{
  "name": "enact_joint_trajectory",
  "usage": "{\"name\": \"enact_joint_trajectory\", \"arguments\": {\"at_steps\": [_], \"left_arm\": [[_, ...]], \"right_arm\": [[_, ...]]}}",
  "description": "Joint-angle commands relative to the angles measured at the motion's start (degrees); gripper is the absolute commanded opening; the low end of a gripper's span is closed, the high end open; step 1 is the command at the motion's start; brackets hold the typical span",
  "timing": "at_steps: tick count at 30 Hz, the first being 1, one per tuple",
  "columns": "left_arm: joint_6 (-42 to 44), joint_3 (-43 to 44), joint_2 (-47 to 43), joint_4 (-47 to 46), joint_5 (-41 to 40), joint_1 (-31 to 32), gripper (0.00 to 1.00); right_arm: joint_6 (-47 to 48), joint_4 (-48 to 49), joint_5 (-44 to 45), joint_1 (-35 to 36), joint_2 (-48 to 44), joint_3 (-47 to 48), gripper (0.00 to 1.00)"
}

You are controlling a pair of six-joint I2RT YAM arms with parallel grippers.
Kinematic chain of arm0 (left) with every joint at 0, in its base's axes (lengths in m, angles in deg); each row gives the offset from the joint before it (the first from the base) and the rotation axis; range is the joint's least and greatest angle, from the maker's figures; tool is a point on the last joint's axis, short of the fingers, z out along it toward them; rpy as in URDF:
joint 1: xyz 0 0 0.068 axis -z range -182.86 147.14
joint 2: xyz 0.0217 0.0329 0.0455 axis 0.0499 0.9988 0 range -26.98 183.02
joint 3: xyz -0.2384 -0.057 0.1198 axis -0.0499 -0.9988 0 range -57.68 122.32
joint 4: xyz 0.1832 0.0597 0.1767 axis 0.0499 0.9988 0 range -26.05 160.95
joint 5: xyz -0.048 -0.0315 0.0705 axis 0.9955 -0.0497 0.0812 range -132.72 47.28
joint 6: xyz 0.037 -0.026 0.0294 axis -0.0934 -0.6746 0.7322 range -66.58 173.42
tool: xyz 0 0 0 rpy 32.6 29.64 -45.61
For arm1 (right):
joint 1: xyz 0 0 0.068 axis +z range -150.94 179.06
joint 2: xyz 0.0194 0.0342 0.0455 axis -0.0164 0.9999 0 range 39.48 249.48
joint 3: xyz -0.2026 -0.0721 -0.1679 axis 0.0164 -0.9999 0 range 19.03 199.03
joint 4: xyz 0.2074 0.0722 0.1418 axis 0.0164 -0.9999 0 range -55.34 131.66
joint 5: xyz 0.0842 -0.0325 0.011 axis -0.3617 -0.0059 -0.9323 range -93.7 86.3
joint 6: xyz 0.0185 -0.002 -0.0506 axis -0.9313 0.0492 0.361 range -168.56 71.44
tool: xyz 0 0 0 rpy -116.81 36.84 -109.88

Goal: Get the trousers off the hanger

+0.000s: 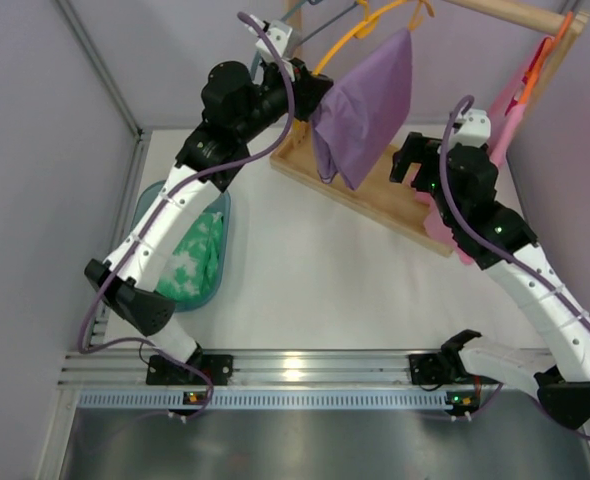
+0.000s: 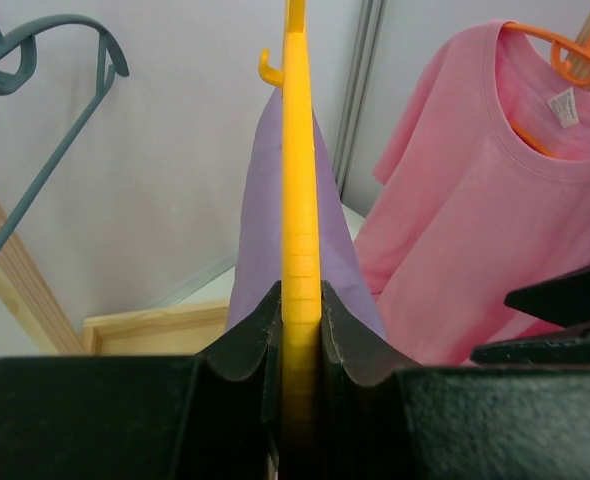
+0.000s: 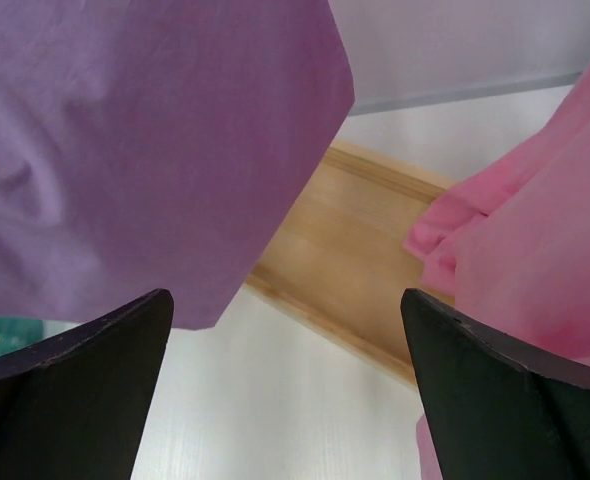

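The hanger (image 2: 295, 150) is clamped by the left gripper (image 2: 300, 320); the trousers (image 1: 365, 105) are draped on it, upper centre overhead. The right gripper (image 3: 283, 300) is held spread, empty, near their hem.

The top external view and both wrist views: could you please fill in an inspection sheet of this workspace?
Surface: white table, wooden rack base standing on it.
Job's things: lilac trousers draped over the yellow hanger, not yet removed.
Clutter: teal basin holding green-and-white cloth; pink garment on orange-red hanger; grey-blue hanger.
Grippers: left gripper shut on the yellow hanger; right gripper open, near the trousers' lower edge, not gripping them.
Cables: purple cables run along both arms.
Surroundings: grey walls; metal rail at the near edge.
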Motion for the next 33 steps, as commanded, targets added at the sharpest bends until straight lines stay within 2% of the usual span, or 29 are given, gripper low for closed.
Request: {"name": "enact_joint_trajectory", "arguments": {"at_steps": [1,5,8,10,12,16,21,25,26,29,33], "left_arm": [[0.7,-0.7,-7.6,-9.2,0.1,0.0,0.00],[0.6,-4.7,-12.0,-6.1,-1.4,0.0,0.00],[-0.5,-8.2,-16.3,-3.5,-4.2,-0.1,0.00],[-1.0,-10.9,-18.4,-2.0,-6.0,-0.1,0.00],[-1.7,-11.6,-20.8,-0.4,-8.1,-0.1,0.00],[-2.7,-11.2,-23.2,5.9,-14.8,-0.1,0.00],[-3.7,-14.3,-26.0,10.0,-17.5,0.0,0.00],[-4.5,-15.6,-26.7,9.8,-18.4,0.0,0.00],[-4.9,-15.6,-26.8,9.8,-18.4,0.0,0.00],[-4.8,-15.1,-26.9,9.8,-18.7,0.0,0.00],[-4.7,-15.6,-28.0,9.8,-19.3,0.0,0.00]], "right_arm": [[0.6,3.0,-1.4,0.0,0.5,1.2,0.99],[2.3,6.1,-7.6,0.1,-0.4,-0.6,0.99],[5.6,7.5,-17.4,0.4,-0.8,-1.2,0.99],[9.6,7.4,-19.7,2.1,-0.8,-0.9,0.99],[13.2,8.0,-18.0,5.1,-0.1,-0.8,0.99],[17.9,8.1,-13.8,16.5,3.5,1.2,0.99],[21.1,7.7,-7.7,26.5,8.3,6.6,0.99],[23.1,9.7,4.4,35.7,12.1,10.0,0.99],[23.6,11.0,8.8,36.9,14.0,11.2,0.99],[23.5,13.0,11.8,38.6,16.4,13.4,0.99],[19.1,14.5,11.4,38.7,20.8,17.3,0.99]]}}
